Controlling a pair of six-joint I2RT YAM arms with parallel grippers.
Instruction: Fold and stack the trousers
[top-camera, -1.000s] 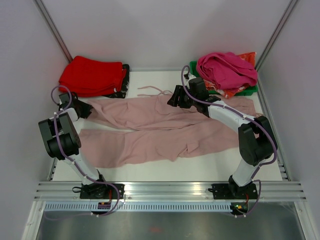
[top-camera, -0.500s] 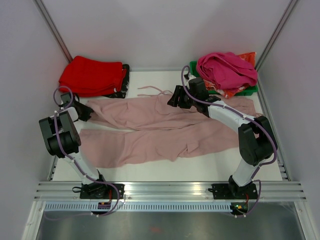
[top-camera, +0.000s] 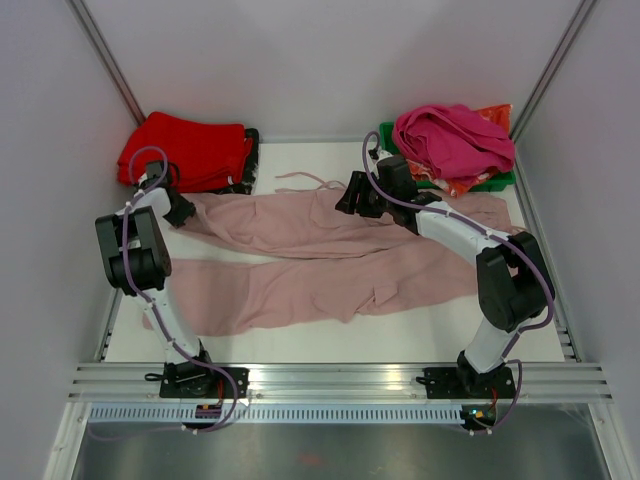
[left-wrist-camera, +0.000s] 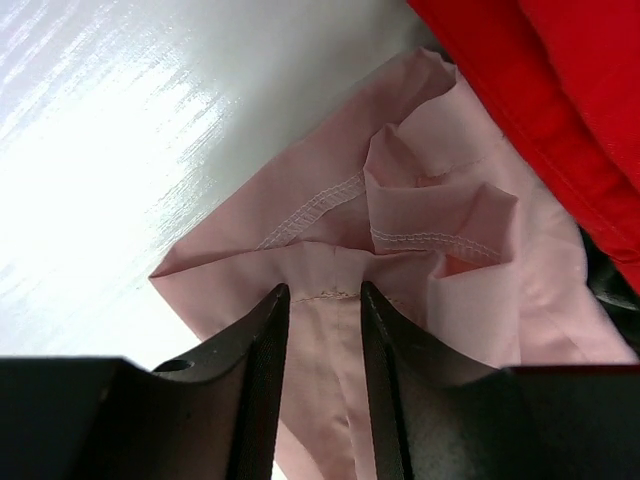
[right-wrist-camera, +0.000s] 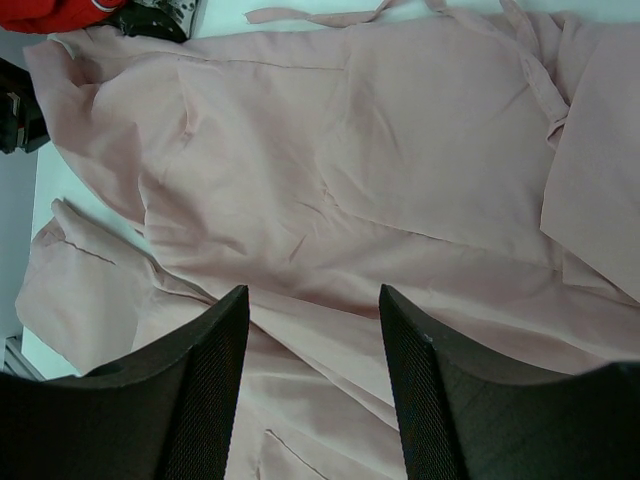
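Observation:
The pale pink trousers lie spread across the table, legs pointing left and waist to the right. My left gripper sits at the end of the far leg, close to the red stack. In the left wrist view it is closing on the hem, a band of pink fabric filling the gap between its fingers. My right gripper hovers over the waist area, open, with only flat cloth below its fingertips. A thin drawstring trails toward the back.
A stack of folded red garments sits at the back left, touching distance from the left gripper. A green bin at the back right holds a crumpled magenta garment. White walls close in on both sides.
The left arm has reached farther back and slightly right, over the far leg's end toward the red stack. The right arm has not moved.

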